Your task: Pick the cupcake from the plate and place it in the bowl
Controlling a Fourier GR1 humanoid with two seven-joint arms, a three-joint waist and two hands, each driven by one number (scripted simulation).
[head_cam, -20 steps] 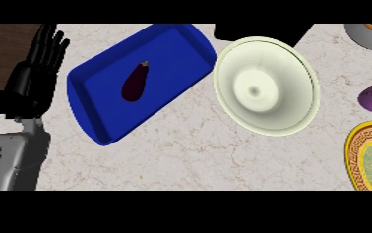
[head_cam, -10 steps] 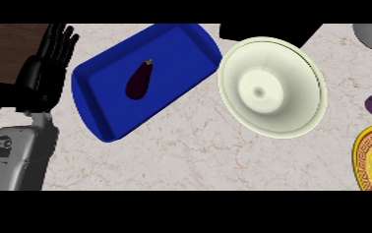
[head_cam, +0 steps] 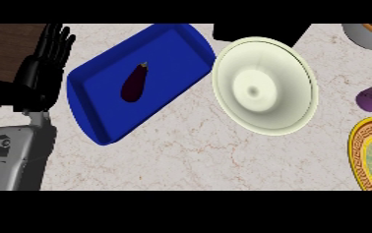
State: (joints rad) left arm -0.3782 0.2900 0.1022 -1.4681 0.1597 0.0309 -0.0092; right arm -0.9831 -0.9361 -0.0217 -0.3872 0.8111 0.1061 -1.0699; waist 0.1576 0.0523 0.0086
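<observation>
One left hand (head_cam: 45, 65) at left edge, fingers straight and up, holding nothing, beside blue tray (head_cam: 174, 45), cream bowl (head_cam: 265, 84) apart.

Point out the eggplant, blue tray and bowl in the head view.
eggplant (head_cam: 134, 83): head view, middle of its dark purple body.
blue tray (head_cam: 174, 47): head view, bare floor toward its upper right corner.
bowl (head_cam: 280, 65): head view, cream inner wall above its centre.
</observation>
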